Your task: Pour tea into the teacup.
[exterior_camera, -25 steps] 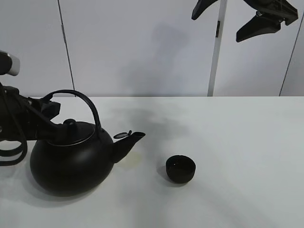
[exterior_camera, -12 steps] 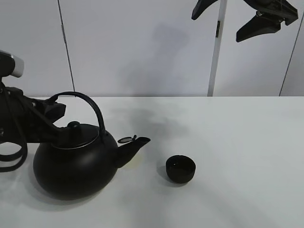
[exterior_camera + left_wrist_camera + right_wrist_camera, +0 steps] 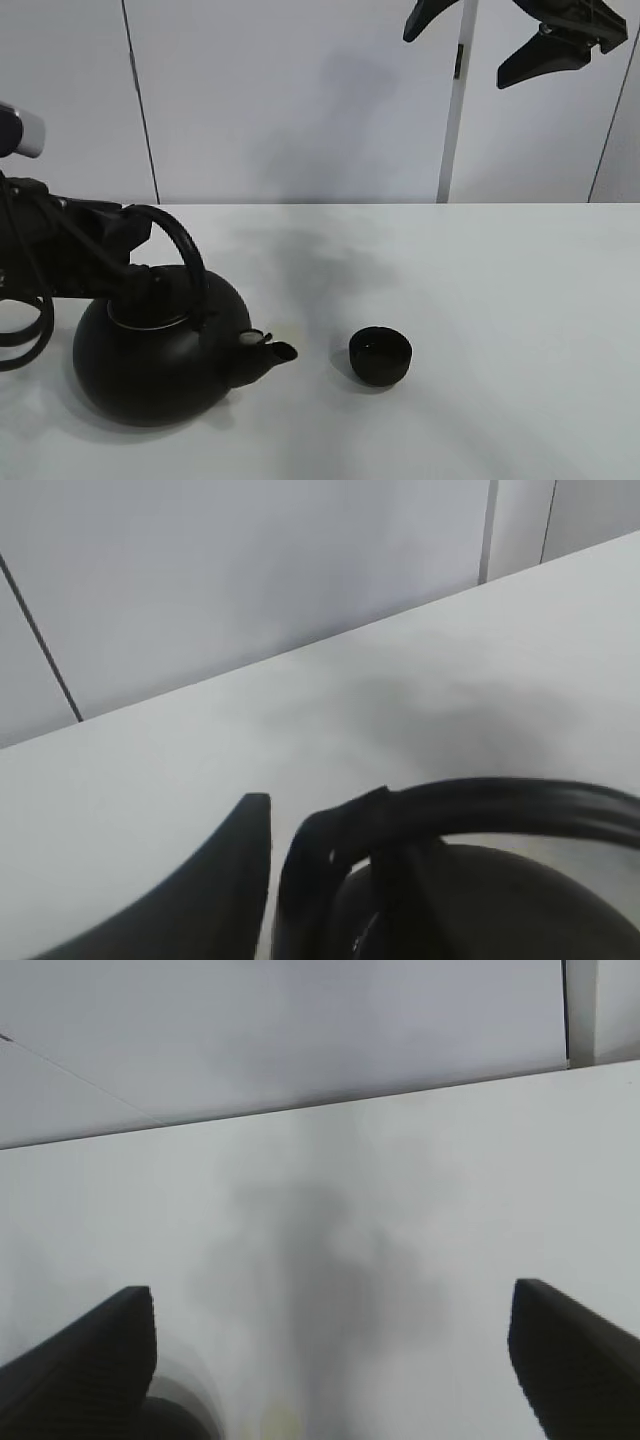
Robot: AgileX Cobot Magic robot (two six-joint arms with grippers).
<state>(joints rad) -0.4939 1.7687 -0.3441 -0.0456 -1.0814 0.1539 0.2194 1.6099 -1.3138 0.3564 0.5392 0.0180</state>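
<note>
Black on black, the left gripper (image 3: 128,245) is at the kettle (image 3: 160,355) handle; its fingers are slightly apart. One teacup (image 3: 380,356) sits beside the spout. Right gripper (image 3: 510,40), cropped overhead, gapes empty.

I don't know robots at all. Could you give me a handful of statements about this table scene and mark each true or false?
1. The big round black kettle sits on the white table. True.
2. The small matte-black handleless teacup lies tipped on its side. False: it stands upright.
3. The kettle's spout points toward the teacup. True.
4. The right gripper is clamped on the teacup. False: it hangs high above the table, jaws wide open.
5. The spout touches the teacup. False: bare table shows between them.
</note>
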